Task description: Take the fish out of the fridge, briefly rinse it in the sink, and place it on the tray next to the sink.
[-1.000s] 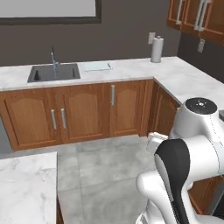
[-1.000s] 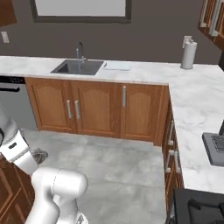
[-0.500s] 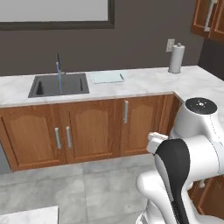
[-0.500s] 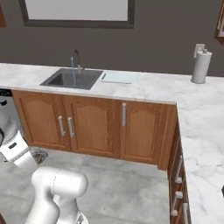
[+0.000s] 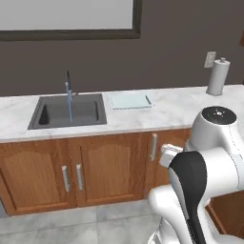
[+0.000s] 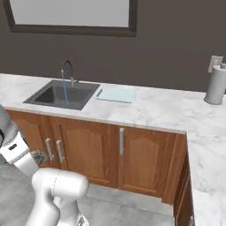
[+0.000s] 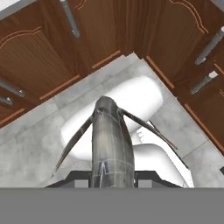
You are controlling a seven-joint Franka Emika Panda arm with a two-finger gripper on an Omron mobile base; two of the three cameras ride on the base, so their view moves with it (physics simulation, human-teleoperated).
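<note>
In the hand view, my gripper (image 7: 111,177) is shut on the fish (image 7: 111,140), a dark grey body with thin fins spreading to both sides. The fish points away from the hand, over the grey floor tiles and wooden cabinet doors. The sink (image 5: 55,114) (image 6: 53,96) is set in the marble counter straight ahead, and a thin blue stream falls from its tap (image 5: 68,81) (image 6: 66,66). The pale tray (image 5: 128,100) (image 6: 115,94) lies flat on the counter just right of the basin. The fridge is out of view.
Wooden cabinet doors (image 5: 107,169) (image 6: 88,150) with metal handles run under the marble counter (image 5: 167,112). A paper towel roll (image 5: 218,77) (image 6: 216,84) stands at the far right by the wall. A side counter (image 6: 207,145) runs along the right.
The whole scene has shifted as the base drove: the sink counter is now closer and faces the cameras squarely. The fish stays in the shut gripper.
</note>
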